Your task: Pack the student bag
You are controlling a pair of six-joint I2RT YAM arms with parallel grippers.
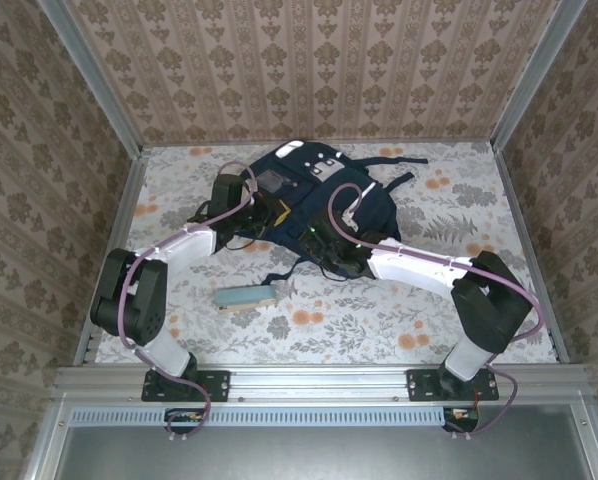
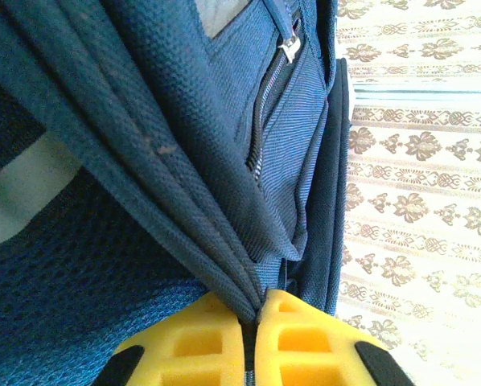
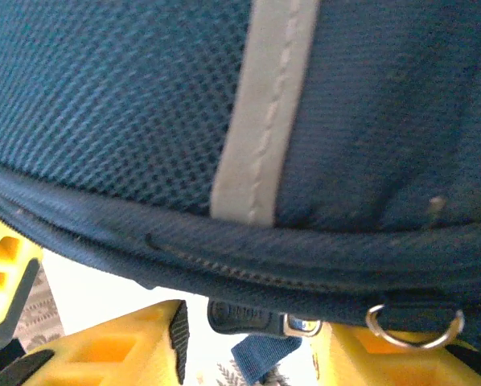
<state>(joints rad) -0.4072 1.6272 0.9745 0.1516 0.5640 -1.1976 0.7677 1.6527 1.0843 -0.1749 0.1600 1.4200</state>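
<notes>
The student bag, navy with white patches, lies at the middle back of the table. My left gripper is at its left side. Up close, its yellow fingers are shut on a gathered fold of the bag's navy fabric, beside a zipper. My right gripper is at the bag's near edge. In the right wrist view its jaws stand apart under the bag's seam, below a white stripe. A black zipper pull hangs between the fingers, with a gap on its left side.
A flat teal case lies on the floral table cloth in front of the bag, between the two arms. Dark straps trail from the bag's back right. A metal ring hangs by the right finger. Patterned walls enclose three sides.
</notes>
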